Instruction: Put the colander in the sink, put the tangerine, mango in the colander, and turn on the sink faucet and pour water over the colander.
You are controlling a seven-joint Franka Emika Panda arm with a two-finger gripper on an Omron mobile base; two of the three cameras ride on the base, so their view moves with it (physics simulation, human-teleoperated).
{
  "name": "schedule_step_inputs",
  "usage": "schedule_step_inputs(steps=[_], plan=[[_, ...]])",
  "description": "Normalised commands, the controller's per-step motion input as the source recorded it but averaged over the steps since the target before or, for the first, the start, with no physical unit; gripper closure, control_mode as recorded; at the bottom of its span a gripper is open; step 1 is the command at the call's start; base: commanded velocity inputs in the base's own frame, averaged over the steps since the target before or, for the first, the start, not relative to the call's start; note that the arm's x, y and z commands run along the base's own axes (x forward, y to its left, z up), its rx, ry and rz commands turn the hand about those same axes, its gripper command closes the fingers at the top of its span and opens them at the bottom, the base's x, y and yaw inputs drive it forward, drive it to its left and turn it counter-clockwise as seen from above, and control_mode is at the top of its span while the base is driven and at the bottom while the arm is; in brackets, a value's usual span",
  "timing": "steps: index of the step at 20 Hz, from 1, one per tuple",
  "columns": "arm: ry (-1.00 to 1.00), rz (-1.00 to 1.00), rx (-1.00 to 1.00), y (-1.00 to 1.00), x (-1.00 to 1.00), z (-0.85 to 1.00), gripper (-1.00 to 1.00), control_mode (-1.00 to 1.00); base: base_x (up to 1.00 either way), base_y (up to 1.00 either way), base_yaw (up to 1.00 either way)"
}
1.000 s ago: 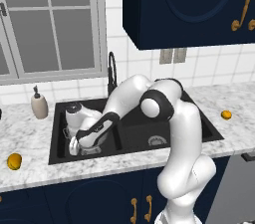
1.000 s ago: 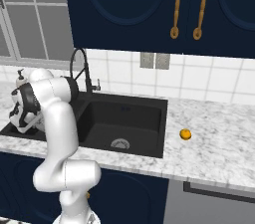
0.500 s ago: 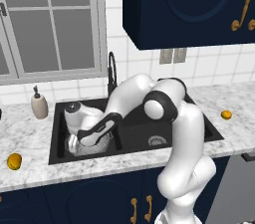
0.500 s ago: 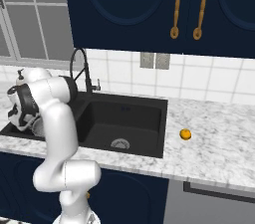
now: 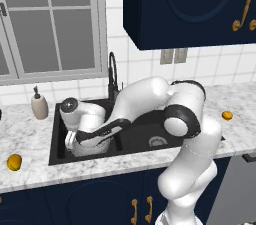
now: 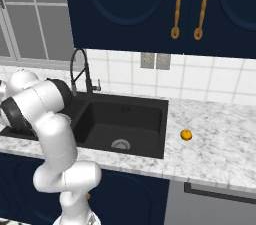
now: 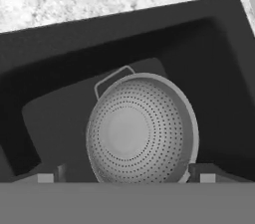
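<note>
The colander sits upright on the floor of the left basin of the black sink, mouth up, which is how it has to lie if fruit is to drop in and water is to run through its holes. The white arm bends down over that basin, and in the hand view the pincer hangs just above the bowl with its two pale grey tips spread to either side of the near rim, touching nothing: the jaws stand wide apart and hold nothing, so the colander looks set down and let go. One small loop handle shows at the far-left side of the rim, raised above the basin floor. The slim black faucet rises behind the sink at the divider between the basins; no stream runs from it, so the water step is not yet begun. The mango lies on the marble tabletop well to the left of the sink, near the front edge, and the tangerine rests on the tabletop to the right of the sink, well apart from the basin. My guess is that the first step is done and a fruit comes next; the arm would have to lift clear of the basin wall before reaching either one. A beige soap dispenser stands by the window, out of the way.
</note>
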Motion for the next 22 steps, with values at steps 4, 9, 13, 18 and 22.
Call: schedule_step_inputs(steps=[4,9,13,18,22], plan=[[0.00,-0.16,0.02,0.00,-0.09,1.00,-1.00,-1.00,0.00,0.00,0.00],[0.05,-0.27,0.16,-0.12,-0.33,0.92,-1.00,-1.00,0.00,0.00,0.00],[0.10,-0.34,0.30,-0.26,-0.99,0.23,-1.00,-1.00,0.00,0.00,0.00],[0.06,-0.38,0.31,-0.07,-0.94,0.35,-1.00,-1.00,0.00,0.00,0.00],[0.02,-0.36,0.34,0.01,-0.83,0.06,-1.00,-1.00,0.00,0.00,0.00]])
